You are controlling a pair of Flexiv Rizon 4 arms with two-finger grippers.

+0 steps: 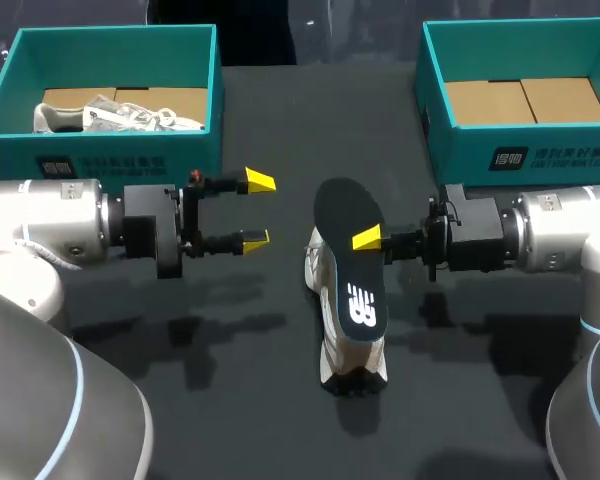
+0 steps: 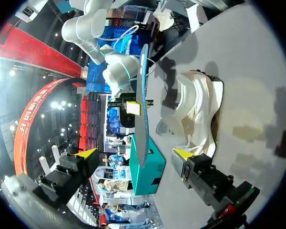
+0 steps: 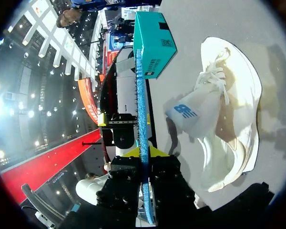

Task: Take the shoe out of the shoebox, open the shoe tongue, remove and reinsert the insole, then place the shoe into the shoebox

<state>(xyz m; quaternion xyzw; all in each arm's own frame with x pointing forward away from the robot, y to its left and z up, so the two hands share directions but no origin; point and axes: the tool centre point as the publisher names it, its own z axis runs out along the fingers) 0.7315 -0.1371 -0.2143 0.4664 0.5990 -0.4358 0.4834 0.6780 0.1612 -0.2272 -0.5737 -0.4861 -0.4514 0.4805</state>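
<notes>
1. Two teal boxes were out, and the left shoebox (image 1: pixel 212 100) was the far-left one: square, open-topped, smooth card walls, plain brown cardboard floor. A boxed shoe (image 1: pixel 120 117), pale mesh with white laces, lay on its side in there.
2. Just right of that, the left gripper (image 1: pixel 258 211) hung over the matte black table (image 1: pixel 260 420) with its wedge-shaped yellow tips spread wide and nothing between them. It pointed toward the middle.
3. Dead centre was the insole (image 1: pixel 352 255): a long rounded oval, dark on top with a white logo at the near end. Edge-on in the wrist views it was a thin blue foam strip. It was up in the air, above the shoe.
4. Under it, the shoe (image 1: pixel 330 345) sat on the table, outside both boxes. It was white and soft-looking, laces loose, and the right wrist view showed the tongue flopped out of the opening.
5. Next, the right gripper (image 1: pixel 368 238) was pinched tight on the insole's right edge, one yellow tip on each face.
6. Far right, the right shoebox (image 1: pixel 435 130) had the same teal card and brown floor panels.
</notes>
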